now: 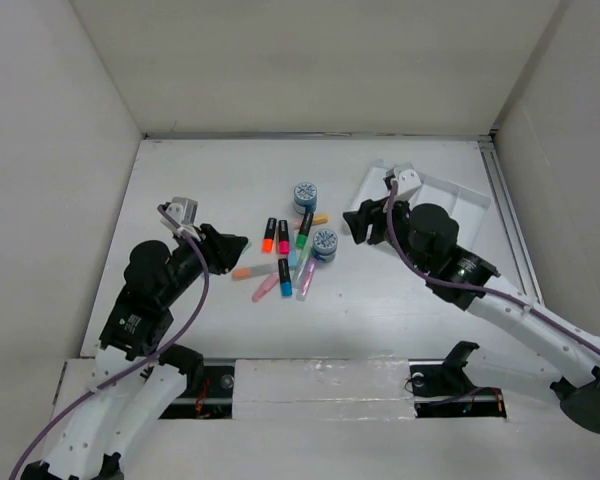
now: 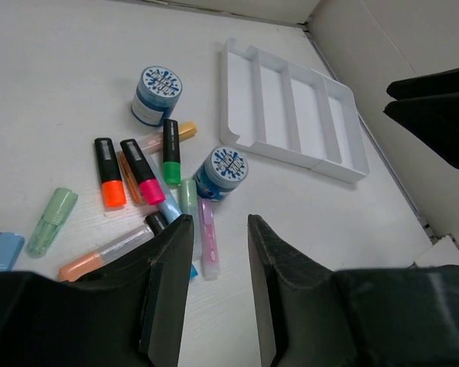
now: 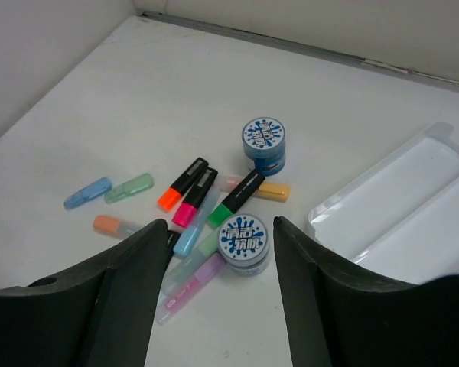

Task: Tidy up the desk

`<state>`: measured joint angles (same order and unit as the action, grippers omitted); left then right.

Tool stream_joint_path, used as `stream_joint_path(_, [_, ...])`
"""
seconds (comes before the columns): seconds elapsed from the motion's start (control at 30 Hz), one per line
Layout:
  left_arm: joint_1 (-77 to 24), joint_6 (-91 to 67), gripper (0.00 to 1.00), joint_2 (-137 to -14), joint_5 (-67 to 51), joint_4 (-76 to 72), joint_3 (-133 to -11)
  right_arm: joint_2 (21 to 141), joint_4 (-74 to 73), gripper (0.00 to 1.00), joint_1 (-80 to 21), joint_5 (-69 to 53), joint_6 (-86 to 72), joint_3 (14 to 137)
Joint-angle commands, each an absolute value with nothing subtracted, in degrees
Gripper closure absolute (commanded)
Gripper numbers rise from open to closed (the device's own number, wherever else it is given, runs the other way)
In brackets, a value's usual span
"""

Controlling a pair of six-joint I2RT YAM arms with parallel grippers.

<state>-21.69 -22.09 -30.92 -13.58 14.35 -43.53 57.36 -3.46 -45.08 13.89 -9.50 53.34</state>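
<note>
Desk point(image 1: 210, 180) matte white; round blue tubs point(image 1: 305, 196), slim markers point(image 1: 283, 237); both jaws apart, empty.

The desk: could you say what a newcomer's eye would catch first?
A bright jumble of highlighters lies at the centre of the desk, with two blue tubs among them. An empty white tray sits to the right; the left gripper and right gripper, both open, flank the pile.

The desk point(image 1: 210, 180) bears scattered highlighters point(image 1: 283, 237), two blue tubs point(image 1: 305, 196) (lids up) and a white tray point(image 1: 467, 203).
</note>
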Motion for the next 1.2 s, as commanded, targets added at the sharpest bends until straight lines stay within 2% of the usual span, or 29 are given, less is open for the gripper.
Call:
stream_joint_path(0.0, [-21.88,-20.91,0.69,-31.64,-12.67,12.39,-42.8,57.21,-0.97,0.39,-45.35,15.12,-10.19,53.0])
stream_joint_path(0.03, [-21.88,-21.27,0.7,-31.81,-12.31,12.39,-43.06,57.48,-1.05,0.61,-45.35,15.2,-10.11,53.26])
stream_joint_path(0.13, [-21.88,-22.58,0.72,-31.38,-11.78,11.96,-43.24,59.49,-1.58,1.0,-45.35,15.91,-10.11,54.22])
stream_joint_path(0.2, [-21.88,-22.77,0.72,-30.24,-12.83,10.99,-42.81,60.64,-1.67,1.0,-45.35,16.08,-9.93,54.75])
stream_joint_path(0.3, [-21.88,-21.89,1.0,-29.53,-10.57,10.81,-41.57,63.71,-1.41,1.0,-45.35,16.78,-9.84,55.89])
stream_joint_path(0.33, [-21.88,-21.88,1.0,-30.31,-8.37,11.59,-41.57,67.29,-1.41,0.95,-45.35,17.66,-9.84,57.03])
stream_joint_path(0.37, [-21.88,-21.88,1.0,-30.84,-8.35,11.86,-41.57,67.32,-1.41,0.95,-45.35,17.67,-9.84,57.65])
stream_joint_path(0.4, [-21.88,-22.06,1.0,-31.37,-7.48,11.95,-41.66,68.89,-1.58,0.83,-45.35,18.54,-9.84,58.53])
stream_joint_path(0.43, [-21.88,-22.15,1.0,-31.9,-7.47,11.95,-41.66,70.73,-2.45,0.51,-45.35,18.72,-9.76,59.67])
stream_joint_path(0.5, [-21.88,-22.24,1.0,-32.87,-7.3,11.87,-41.49,76.09,-2.81,0.26,-45.35,18.99,-9.67,62.91])
stream_joint_path(0.53, [-21.88,-22.32,0.97,-33.05,-7.03,11.87,-41.31,77.94,-3.16,0.14,-45.35,18.81,-9.15,64.15])
stream_joint_path(0.57, [-21.88,-22.32,0.88,-33.66,-6.42,12.39,-41.48,82.14,-3.43,0.09,-45.35,18.72,-9.05,65.55])
stream_joint_path(0.6, [-21.88,-22.24,0.79,-33.66,-5.02,12.65,-41.75,84.35,-3.95,0.06,-45.35,18.81,-8.88,68.87])
stream_joint_path(0.63, [-21.88,-22.15,0.62,-33.84,-4.57,12.83,-41.84,86.9,-6.04,0.03,-45.35,18.72,-8.35,71.08])
stream_joint_path(0.7, [-21.88,-22.32,0.5,-34.01,-3.61,12.92,-41.84,94.17,-8.51,0.02,-45.35,19.24,-7.65,75.91])
stream_joint_path(0.73, [-21.88,-22.32,0.47,-34.01,-3.52,12.75,-41.84,96.48,-9.57,0.02,-45.35,19.51,-6.78,79.85])
stream_joint_path(1.0, [-20.74,-22.76,0.49,-32.52,-1.41,13.36,-42.01,113.89,-11.6,0.04,-37.62,10.57,-6.86,94.38])
stream_joint_path(1.17, [-20.74,-22.68,0.5,-32.87,-1.67,13.1,-42.01,120.49,-13.8,0.04,-37.61,9.14,-5.89,100.45])
